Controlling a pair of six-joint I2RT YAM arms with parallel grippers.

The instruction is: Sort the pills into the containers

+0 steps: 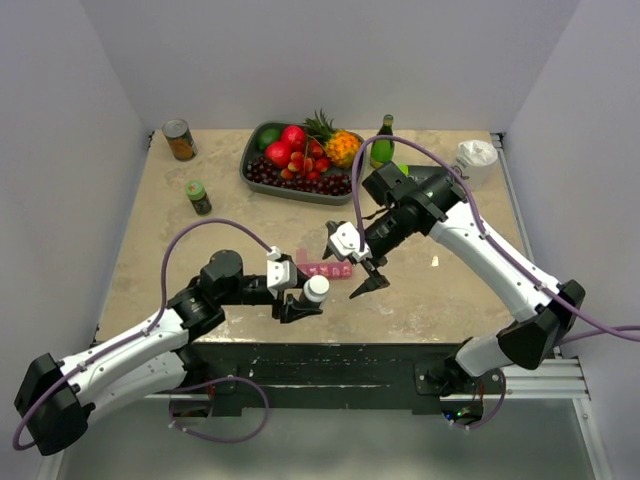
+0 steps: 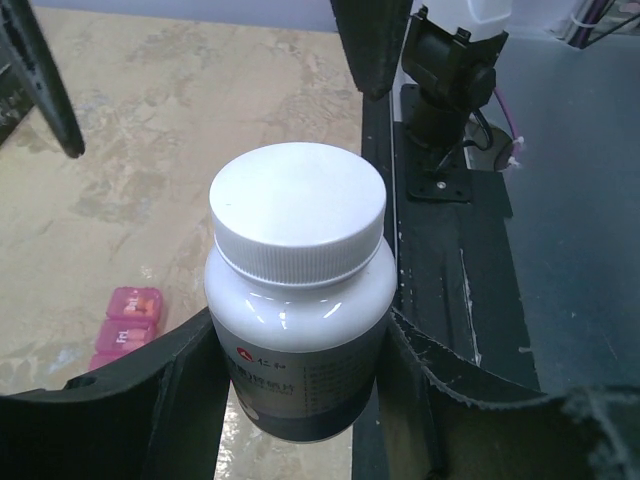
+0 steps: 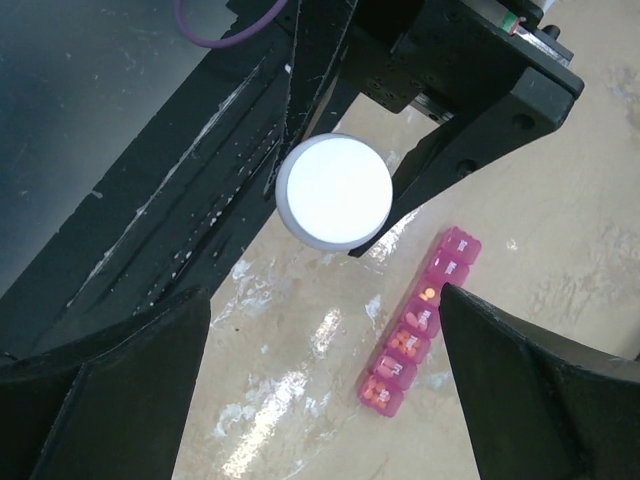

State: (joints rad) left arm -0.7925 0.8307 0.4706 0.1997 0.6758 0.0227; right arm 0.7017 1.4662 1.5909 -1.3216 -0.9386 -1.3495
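Note:
The containers are the compartments of a slim pink pill-organiser strip (image 1: 325, 268) lying flat on the table, also seen as the strip (image 3: 420, 325) in the right wrist view and the strip's end (image 2: 125, 325) in the left wrist view. Orange and pink pills (image 3: 400, 345) show through several compartments. My left gripper (image 1: 305, 300) is shut on a white pill bottle (image 2: 298, 300) with a white screw cap (image 3: 333, 190), held upright just in front of the strip. My right gripper (image 3: 320, 385) hangs open above the table beside the strip, with nothing between its fingers.
At the back stand a tray of fruit (image 1: 250, 172), a tin can (image 1: 180, 140), a green-capped jar (image 1: 198, 196), a green bottle (image 1: 382, 142) and a white crumpled object (image 1: 476, 158). The table's dark front edge (image 1: 330, 350) runs just under the bottle.

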